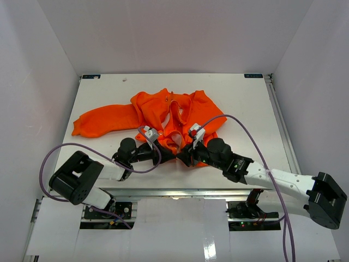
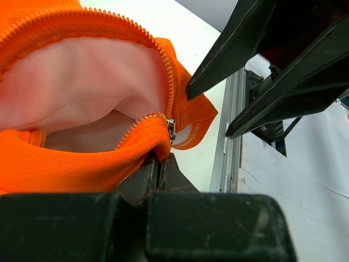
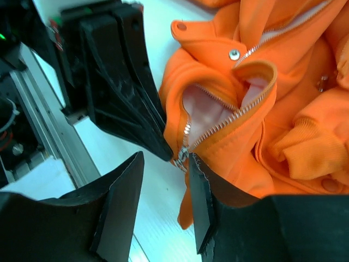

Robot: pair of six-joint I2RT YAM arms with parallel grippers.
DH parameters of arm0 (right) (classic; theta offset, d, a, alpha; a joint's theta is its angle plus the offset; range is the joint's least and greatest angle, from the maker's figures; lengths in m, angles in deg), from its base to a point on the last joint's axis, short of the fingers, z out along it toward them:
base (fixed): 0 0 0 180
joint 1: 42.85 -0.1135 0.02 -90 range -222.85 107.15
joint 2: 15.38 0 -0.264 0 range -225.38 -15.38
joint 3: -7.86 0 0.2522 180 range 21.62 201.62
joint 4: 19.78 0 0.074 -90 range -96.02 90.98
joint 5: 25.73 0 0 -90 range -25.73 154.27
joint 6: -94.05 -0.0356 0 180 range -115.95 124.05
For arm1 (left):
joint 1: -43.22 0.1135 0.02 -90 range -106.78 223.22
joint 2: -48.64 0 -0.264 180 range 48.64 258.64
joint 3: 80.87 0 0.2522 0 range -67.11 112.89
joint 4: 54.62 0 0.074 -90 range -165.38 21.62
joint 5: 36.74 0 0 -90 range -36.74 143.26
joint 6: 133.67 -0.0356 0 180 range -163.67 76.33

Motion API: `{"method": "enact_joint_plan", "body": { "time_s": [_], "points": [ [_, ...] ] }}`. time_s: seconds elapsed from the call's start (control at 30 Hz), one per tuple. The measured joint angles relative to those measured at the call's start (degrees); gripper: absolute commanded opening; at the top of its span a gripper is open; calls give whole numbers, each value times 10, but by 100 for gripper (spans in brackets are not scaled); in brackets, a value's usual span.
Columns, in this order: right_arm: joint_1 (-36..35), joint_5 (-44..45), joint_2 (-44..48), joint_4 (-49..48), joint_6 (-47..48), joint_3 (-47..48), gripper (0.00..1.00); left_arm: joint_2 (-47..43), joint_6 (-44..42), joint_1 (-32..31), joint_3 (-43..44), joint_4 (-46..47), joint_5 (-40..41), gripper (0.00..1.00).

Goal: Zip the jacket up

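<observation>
The orange jacket lies crumpled mid-table, front open, with pale lining showing between its two zipper rows. My left gripper is shut on the orange hem just below the metal zipper slider. From above, both grippers meet at the jacket's near edge, the left gripper beside the right gripper. My right gripper is open at the jacket's zipper edge. Its right fingertip sits just beside the slider, and that edge lies between the fingertips.
One sleeve stretches toward the table's left side. A metal rail runs along the table's near edge, close under both grippers. Purple cables loop over the arms. White walls enclose the table on three sides.
</observation>
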Motion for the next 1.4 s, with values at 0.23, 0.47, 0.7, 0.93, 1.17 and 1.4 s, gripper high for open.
{"method": "enact_joint_plan", "body": {
  "time_s": [0.23, 0.47, 0.7, 0.93, 1.17, 1.4],
  "points": [
    [0, 0, -37, -11, 0, -5, 44, 0, 0, 0, 0, -2, -1, 0],
    [0, 2, -68, -30, -3, -5, 44, 0, 0, 0, 0, -2, -1, 0],
    [-3, 18, -75, -43, -9, -6, 37, 0, 1, 0, 0, -1, -1, 0],
    [-7, 41, -88, -52, -20, -6, 27, 0, -1, 5, 0, -2, 11, 0],
    [-15, 68, -93, -55, -21, -6, 23, 0, 0, 4, 0, 1, 11, 0],
    [-19, 85, -104, -60, -21, -6, 8, 0, -1, 5, -1, 1, 13, 0]
  ]
}}
